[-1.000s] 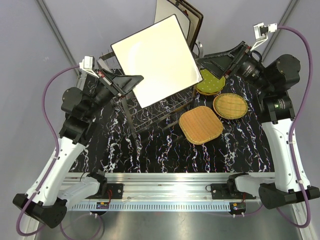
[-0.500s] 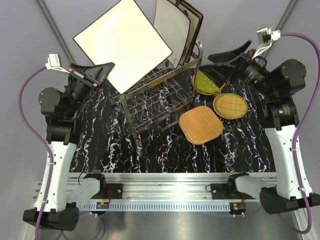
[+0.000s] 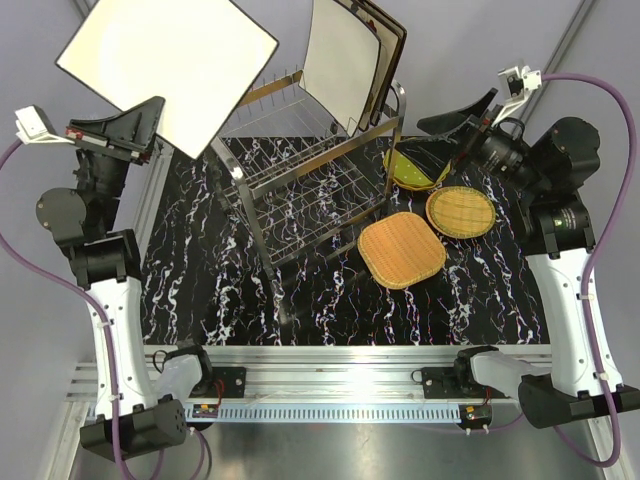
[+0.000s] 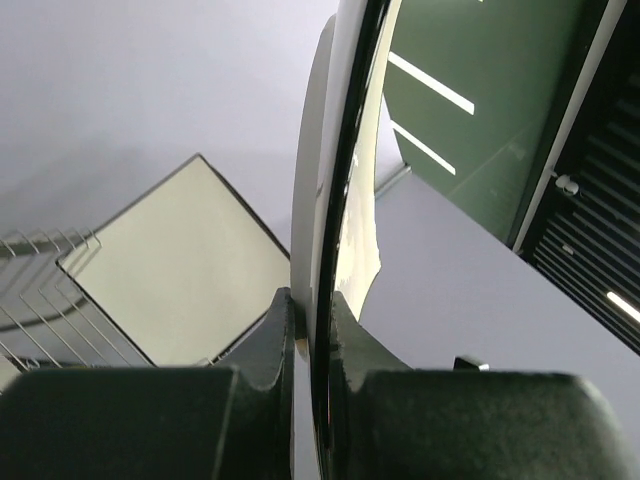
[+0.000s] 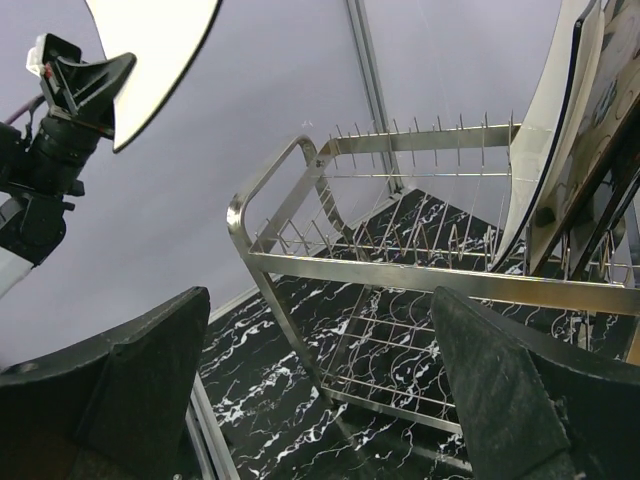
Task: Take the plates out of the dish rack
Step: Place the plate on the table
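Top external view: a large cream square plate [image 3: 165, 65] hangs in the air off the far-left corner of the two-tier chrome wire dish rack [image 3: 310, 190], clear of its prongs.
Left gripper [image 3: 135, 130]: its fingers are pressed onto the plate's near rim, pinching it.
Left wrist view: the plate [image 4: 335, 150] runs edge-on, straight up and away from between the fingers [image 4: 275, 345], so all of its spread lies beyond the pinch.
Set-down direction: the black marbled tabletop [image 3: 300, 300] lies below these fingers and across toward the rack side. I judge the plate must come down and turn flat.
Right gripper [image 3: 450, 135]: its fingers are spread wide with nothing between them, just off the rack's right end.
Plates in the rack: a cream square plate [image 3: 340, 60] stands on edge at the far right end, with a dark-rimmed one [image 3: 388, 45] close behind it.
Right wrist view: those upright plates [image 5: 545, 130] sit ahead of the right-hand finger [image 5: 500, 390] and off to its side. Their long edge is vertical and their rims face the fingers.
Nearer arm: the right one, by a wide margin.
Plates already out: a squarish woven wicker plate [image 3: 400, 250], a round wicker plate [image 3: 460, 210] and a green dotted plate [image 3: 410, 175] lie on the table below the right fingers.
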